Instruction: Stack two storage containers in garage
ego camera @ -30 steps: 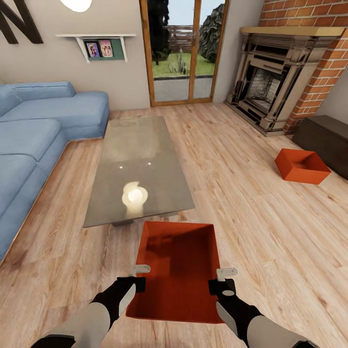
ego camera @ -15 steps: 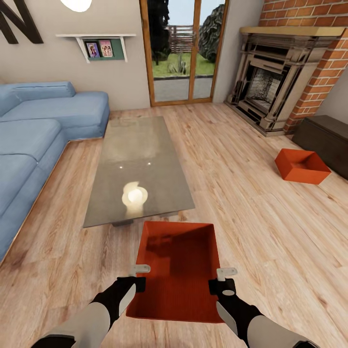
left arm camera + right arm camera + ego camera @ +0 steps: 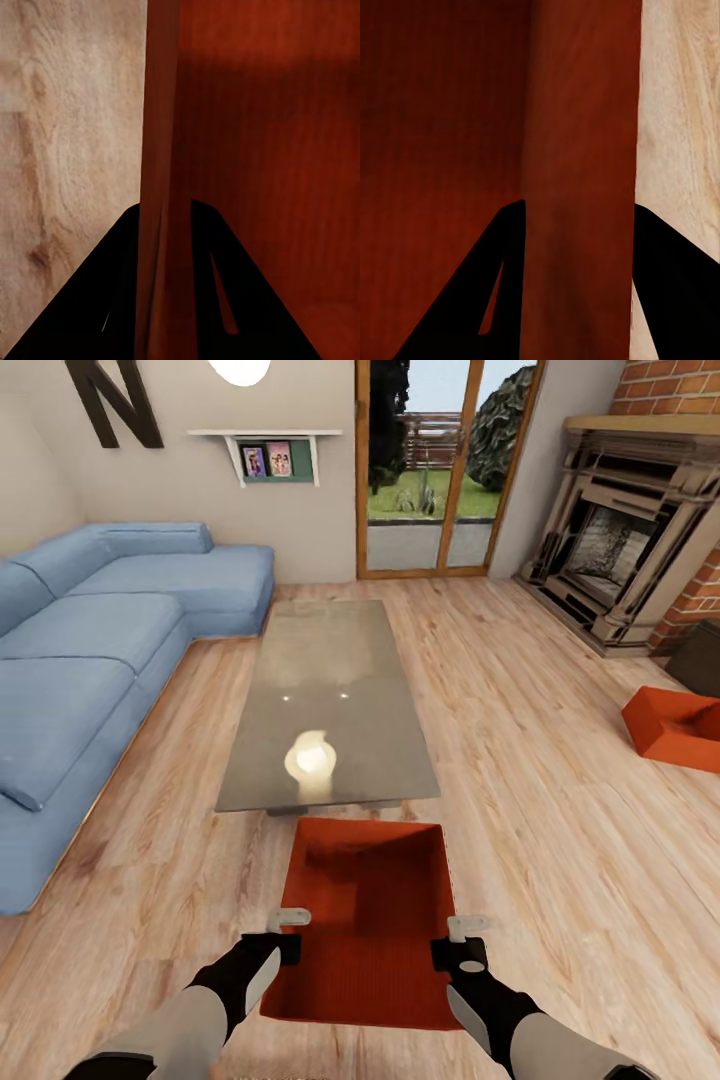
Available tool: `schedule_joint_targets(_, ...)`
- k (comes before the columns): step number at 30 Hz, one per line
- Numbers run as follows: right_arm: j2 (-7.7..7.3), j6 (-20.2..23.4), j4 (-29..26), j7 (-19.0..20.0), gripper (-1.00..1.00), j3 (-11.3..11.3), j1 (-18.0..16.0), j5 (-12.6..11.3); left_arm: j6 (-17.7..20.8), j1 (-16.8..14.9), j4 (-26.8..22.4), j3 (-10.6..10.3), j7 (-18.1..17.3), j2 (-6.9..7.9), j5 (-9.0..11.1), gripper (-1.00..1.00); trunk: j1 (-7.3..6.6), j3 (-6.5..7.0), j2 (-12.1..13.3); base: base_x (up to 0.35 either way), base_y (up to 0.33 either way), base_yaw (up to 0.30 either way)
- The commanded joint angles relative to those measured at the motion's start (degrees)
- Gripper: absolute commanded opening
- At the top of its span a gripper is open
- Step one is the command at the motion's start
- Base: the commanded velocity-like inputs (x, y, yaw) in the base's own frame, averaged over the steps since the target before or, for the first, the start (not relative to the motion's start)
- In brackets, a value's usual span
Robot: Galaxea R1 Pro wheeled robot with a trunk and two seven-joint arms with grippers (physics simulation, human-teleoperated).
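Left wrist view has the left tool pinching the left wall of the near orange-red rectangular tray-like container, one dark finger on each face of the wall. The right tool pinches the opposite wall of that same container in the same way. From the head view, the left tool and right tool hold the container between them, just in front of the robot; its flat bottom is bare, with nothing inside. A second identical orange-red container sits on the light wood-plank floor well off to the right, near a dark brown bench; its inside is partly cut off by the picture edge. Beyond the held container stands a grey glass coffee tabletop reflecting a lamp. A blue sectional sofa lies left, a brick fireplace right, a wood-framed glass door ahead. A big dark letter "N" hangs on the wall beside a white shelf.
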Motion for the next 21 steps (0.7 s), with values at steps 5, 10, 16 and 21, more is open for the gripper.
schedule_joint_targets(5,0.02,-0.19,1.03,-0.41,-1.0,1.3,-0.01,-1.75,0.12,-0.06,-0.17,-0.2,0.64,0.02,-1.38,-1.0,0.0,-0.04,-0.03,0.0,0.0,0.3)
schedule_joint_targets(10,-0.05,-0.19,1.03,-0.38,-1.0,1.3,-0.01,-1.75,0.05,-0.08,-0.09,-0.2,0.62,0.02,-1.38,-1.0,0.0,-0.04,-0.03,0.0,0.0,0.3)
schedule_joint_targets(16,-0.08,-0.19,1.03,-0.35,-1.0,1.3,-0.01,-1.72,0.06,-0.07,-0.09,-0.2,0.6,-0.02,-1.38,-1.0,0.0,-0.04,-0.03,0.0,0.0,0.3)
schedule_joint_targets(21,-0.13,-0.19,1.03,-0.37,-1.0,1.3,-0.01,-1.71,0.01,-0.06,-0.08,-0.2,0.58,0.0,-1.38,-1.0,0.0,-0.04,-0.03,0.0,0.0,0.3)
